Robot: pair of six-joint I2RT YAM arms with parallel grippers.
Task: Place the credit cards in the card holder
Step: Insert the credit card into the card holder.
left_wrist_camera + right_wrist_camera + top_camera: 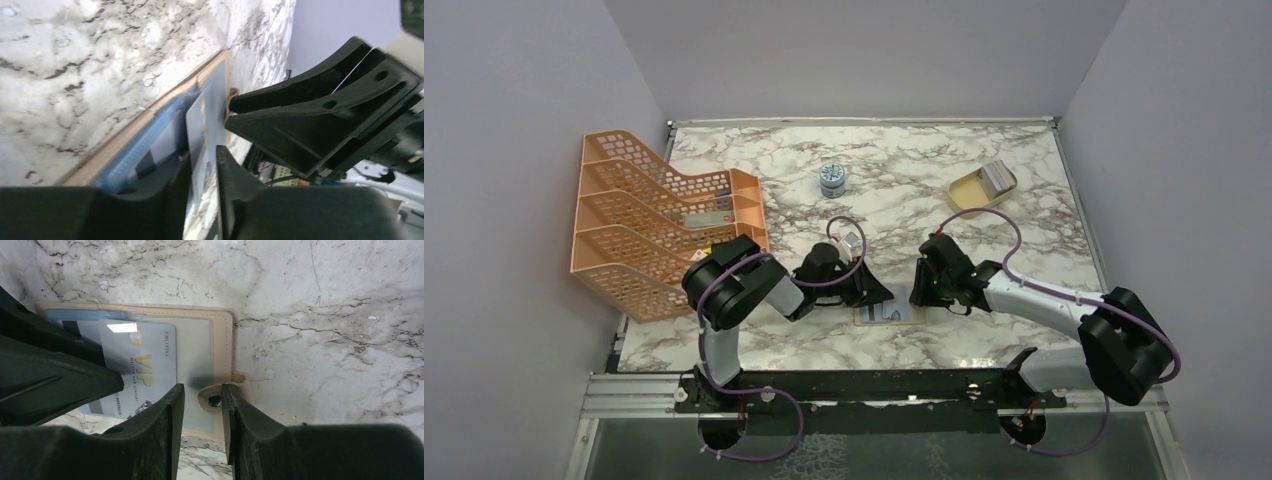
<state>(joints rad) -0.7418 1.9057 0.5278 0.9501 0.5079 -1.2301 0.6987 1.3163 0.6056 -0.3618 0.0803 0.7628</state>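
**A:** What sort of place is this?

**B:** A robotics lab, set up as a test cell. A left arm [734, 290] and a right arm [1044, 300], both black and white, are bolted side by side to a metal frame [629, 398] at the near edge of a marble-patterned surface [904, 160].

**A:** Couldn't it be an office? There's an orange tiered file tray [654, 225].

**B:** The tray is only one of a few small things set well apart. Plain pale grey panels [874, 50] box the surface in at the back and on both sides. Purple cables [984, 211] run exposed along the arms and loop below their bases. The wrist views show the same marble pattern from close up.
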